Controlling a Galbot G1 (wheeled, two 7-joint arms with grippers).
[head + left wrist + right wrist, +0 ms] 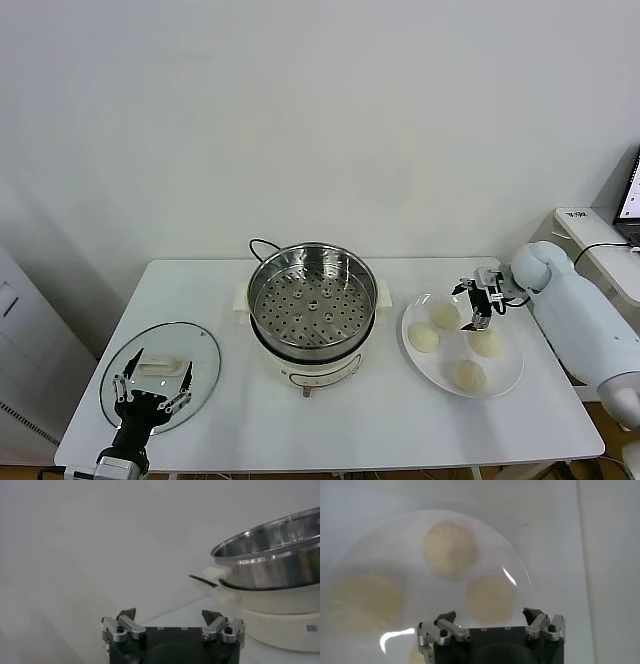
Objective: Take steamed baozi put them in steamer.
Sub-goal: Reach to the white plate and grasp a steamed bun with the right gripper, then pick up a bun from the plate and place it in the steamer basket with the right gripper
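Several cream-white steamed baozi [424, 338] lie on a white plate [510, 375] at the table's right. My right gripper [478, 305] hovers open just above the plate's far side, over the rear baozi [444, 315]. In the right wrist view the right gripper [489, 615] stands open and empty, with one baozi [491, 599] just ahead between the fingers' line and others [449, 548] farther off. The steamer [312, 300], a shiny pot with an empty perforated tray, stands mid-table. My left gripper [152, 385] waits open at the front left; the left wrist view shows the left gripper [169, 614] empty, the steamer [270, 565] beyond.
A round glass lid [200, 345] lies flat on the table's left, under the left gripper. The steamer's black wire handle sticks out at the pot's back left. A side desk with a laptop [628, 200] stands beyond the right table edge.
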